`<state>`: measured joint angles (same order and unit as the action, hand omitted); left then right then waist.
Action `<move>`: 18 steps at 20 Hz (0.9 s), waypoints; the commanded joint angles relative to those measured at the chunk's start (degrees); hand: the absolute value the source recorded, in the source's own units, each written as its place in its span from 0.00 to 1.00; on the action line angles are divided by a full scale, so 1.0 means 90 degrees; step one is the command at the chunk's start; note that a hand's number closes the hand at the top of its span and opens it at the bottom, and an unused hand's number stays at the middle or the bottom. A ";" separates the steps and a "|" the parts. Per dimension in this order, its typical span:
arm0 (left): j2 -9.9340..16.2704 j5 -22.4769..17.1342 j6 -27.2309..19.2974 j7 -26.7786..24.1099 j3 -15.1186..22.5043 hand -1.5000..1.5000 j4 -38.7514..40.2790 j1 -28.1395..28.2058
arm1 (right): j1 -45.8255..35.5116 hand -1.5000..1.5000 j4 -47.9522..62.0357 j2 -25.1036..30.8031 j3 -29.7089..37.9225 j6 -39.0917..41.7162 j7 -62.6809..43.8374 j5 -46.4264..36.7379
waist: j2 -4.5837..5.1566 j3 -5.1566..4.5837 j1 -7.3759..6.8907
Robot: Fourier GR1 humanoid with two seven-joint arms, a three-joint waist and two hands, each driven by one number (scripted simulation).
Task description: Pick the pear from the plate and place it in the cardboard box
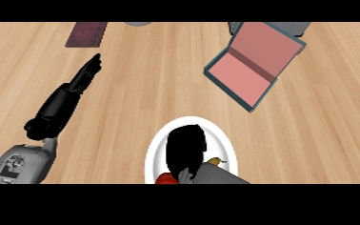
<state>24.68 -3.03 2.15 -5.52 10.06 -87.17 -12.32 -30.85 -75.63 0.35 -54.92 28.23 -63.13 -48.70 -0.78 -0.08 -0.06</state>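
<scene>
A white plate (226,145) lies at the counter's near edge, right of centre. My right hand (187,148) hovers over it and covers most of its middle. Only a small yellow part of the pear (213,161) shows, with a short stem, at the right of my wrist. A red patch (166,178) peeks out at the plate's lower left; I cannot tell if it belongs to the pear. The cardboard box (255,65), open with a pinkish inside and teal walls, stands tilted at the far right. My left hand (70,88) rests open on the left, fingers straight and pointing away.
A dark maroon flat object (87,33) lies at the far left. A grey object (138,23) sits at the far edge, and another grey one (295,27) stands behind the box. Bare wood lies between the plate and the box.
</scene>
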 commanded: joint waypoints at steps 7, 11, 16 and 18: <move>-0.0142 0.0024 0.0139 0.0254 0.0018 0.50 -0.0106 -0.0443 | -0.1302 1.00 0.0399 -0.0038 0.0753 -0.1851 0.2235 0.0172 | 0.0230 0.0037 -0.0342; -0.0228 0.0138 0.0142 0.0050 0.0154 0.50 -0.0092 -0.0217 | -0.2184 1.00 0.0750 -0.0038 0.1204 -0.2713 0.3185 0.0318 | 0.0196 0.0017 -0.0445; -0.0284 0.0209 0.0160 0.0177 0.0155 0.50 -0.0099 -0.0220 | -0.3154 1.00 0.1750 -0.0038 0.1184 -0.3564 0.3786 0.0126 | 0.0148 0.0008 -0.0329; -0.0259 0.0101 0.0215 0.0105 -0.0097 0.50 0.0155 -0.0385 | -0.3616 1.00 0.1244 -0.0038 0.1274 -0.3405 0.3214 0.0479 | 0.0115 0.0005 -0.0227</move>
<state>23.13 -2.01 4.06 -5.27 9.85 -86.78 -14.58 -56.72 -64.51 0.00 -44.59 0.25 -33.59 -46.06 0.56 0.00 -2.78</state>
